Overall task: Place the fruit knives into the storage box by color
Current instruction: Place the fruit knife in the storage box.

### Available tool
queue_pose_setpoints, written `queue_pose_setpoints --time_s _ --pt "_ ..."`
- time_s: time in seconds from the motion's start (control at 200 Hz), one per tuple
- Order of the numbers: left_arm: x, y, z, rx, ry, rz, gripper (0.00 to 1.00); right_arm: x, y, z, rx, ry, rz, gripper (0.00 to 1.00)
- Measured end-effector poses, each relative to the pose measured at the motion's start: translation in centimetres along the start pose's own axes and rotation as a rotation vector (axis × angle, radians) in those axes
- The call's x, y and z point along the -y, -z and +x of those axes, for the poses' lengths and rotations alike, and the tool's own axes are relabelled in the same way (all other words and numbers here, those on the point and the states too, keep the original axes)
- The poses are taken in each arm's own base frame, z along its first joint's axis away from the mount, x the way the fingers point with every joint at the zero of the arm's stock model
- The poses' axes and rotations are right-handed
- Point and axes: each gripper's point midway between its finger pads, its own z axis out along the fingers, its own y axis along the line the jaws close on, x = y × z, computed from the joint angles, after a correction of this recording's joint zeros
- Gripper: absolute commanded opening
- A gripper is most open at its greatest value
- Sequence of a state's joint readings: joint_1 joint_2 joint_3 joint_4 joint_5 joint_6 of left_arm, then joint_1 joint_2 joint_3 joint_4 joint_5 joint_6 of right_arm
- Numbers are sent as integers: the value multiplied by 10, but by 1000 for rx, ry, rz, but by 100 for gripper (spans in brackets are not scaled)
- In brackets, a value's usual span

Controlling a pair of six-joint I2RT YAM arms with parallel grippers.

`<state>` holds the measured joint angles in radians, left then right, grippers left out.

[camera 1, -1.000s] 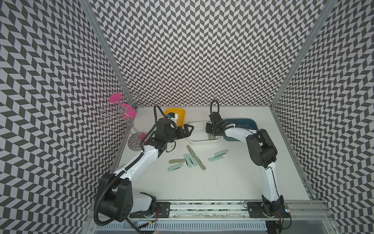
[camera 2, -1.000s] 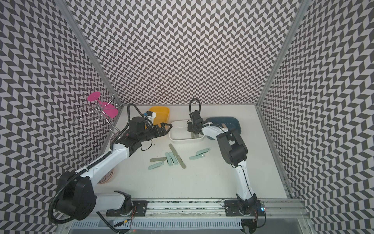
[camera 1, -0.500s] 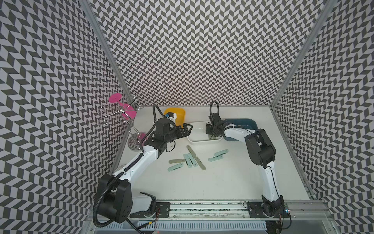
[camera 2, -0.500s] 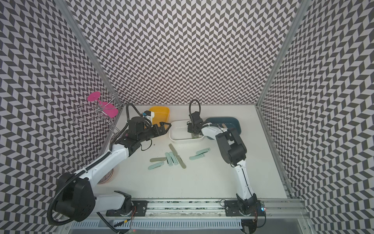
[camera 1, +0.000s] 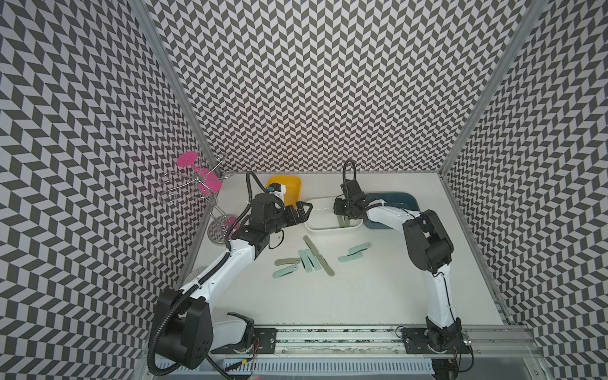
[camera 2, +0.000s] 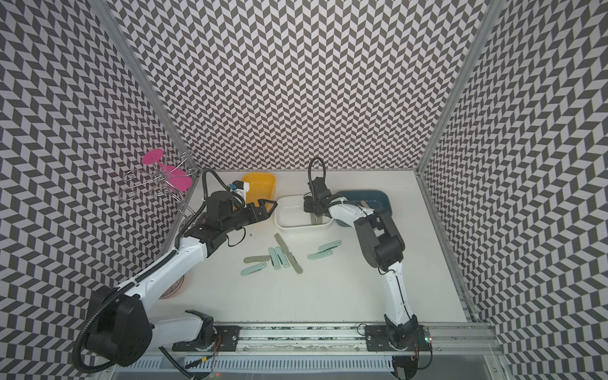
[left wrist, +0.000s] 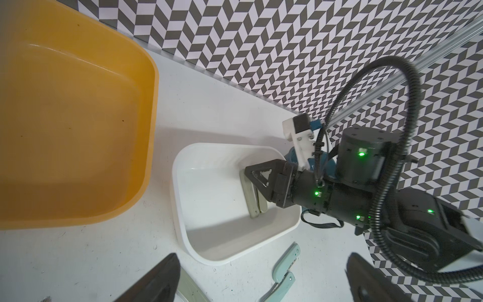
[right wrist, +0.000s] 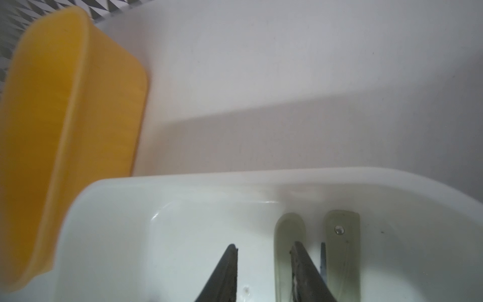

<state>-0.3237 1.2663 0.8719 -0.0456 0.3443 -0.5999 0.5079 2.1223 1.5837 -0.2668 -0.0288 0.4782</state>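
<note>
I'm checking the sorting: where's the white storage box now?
In both top views the white storage box sits at the back of the table, between the yellow box and the dark blue box, the right end effector inside it.

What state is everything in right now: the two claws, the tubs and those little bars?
white bin: holds two grey-green knives.
yellow bin: no knives seen.
blue bin: partly hidden, contents unclear.
loose knives: flat on the table.
left gripper: open, empty.
right gripper: open inside white bin, holding nothing.
</note>
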Motion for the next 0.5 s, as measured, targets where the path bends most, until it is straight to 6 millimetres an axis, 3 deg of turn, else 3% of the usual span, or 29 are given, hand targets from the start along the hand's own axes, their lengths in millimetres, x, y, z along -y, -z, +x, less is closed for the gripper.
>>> queue_pose_setpoints --time_s 0.16,0.255,0.356,0.501 --pt "-2 9 8 -6 3 -4 100 -25 58 -31 101 6 -89 42" --pt "-5 18 16 -7 8 -11 100 -36 88 -35 146 15 -134 46" --pt "-8 28 23 0 14 -17 100 -37 110 -22 159 25 -155 50" --pt "-14 39 37 -1 34 -24 100 -40 128 28 120 64 -181 54"
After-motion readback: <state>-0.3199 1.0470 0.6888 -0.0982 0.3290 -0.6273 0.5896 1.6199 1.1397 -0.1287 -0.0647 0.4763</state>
